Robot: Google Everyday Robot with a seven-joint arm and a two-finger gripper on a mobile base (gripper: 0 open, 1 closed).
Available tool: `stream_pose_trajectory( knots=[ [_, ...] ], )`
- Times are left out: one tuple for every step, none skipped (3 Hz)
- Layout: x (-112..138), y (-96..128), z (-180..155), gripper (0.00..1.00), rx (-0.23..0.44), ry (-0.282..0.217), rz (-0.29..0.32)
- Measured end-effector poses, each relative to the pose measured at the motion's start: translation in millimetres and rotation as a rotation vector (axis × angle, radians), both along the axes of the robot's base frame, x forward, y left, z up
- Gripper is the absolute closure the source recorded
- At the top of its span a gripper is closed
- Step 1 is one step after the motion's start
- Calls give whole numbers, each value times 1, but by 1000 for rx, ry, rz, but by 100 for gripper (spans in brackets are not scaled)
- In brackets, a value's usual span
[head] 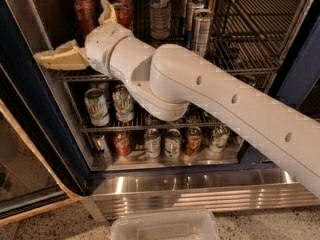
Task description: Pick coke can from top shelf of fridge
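Several red coke cans stand at the back left of the top shelf (250,51), a grey wire rack; the nearest two are one coke can (85,11) and a second (123,11). My gripper (71,32) is open at the shelf's left end, at the front. One tan finger (60,58) points left along the shelf's front edge. The other finger (107,13) points up between the two red cans. The left can stands in the gap between the fingers, not gripped. My white arm crosses the fridge (30,99) from the lower right.
Tall slim silver cans (201,28) and a clear bottle (160,11) stand mid-shelf. Two lower racks hold mixed cans (97,106), partly hidden by my arm. The glass door (20,179) stands open at the left. A steel base panel (200,189) and a clear plastic bin (165,226) lie below.
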State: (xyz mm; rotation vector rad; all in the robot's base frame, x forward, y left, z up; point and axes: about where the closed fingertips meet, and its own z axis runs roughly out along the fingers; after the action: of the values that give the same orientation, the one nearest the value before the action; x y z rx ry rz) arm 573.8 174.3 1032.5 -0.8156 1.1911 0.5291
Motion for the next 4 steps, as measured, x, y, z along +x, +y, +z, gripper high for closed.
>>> stream_pose_trajectory(
  knots=[
    [3, 2, 10, 0, 16, 3, -45],
    [3, 1, 10, 0, 16, 3, -45],
    [5, 6, 9, 0, 21, 1, -57],
    [8, 12, 2, 16, 62, 4, -97]
  ],
)
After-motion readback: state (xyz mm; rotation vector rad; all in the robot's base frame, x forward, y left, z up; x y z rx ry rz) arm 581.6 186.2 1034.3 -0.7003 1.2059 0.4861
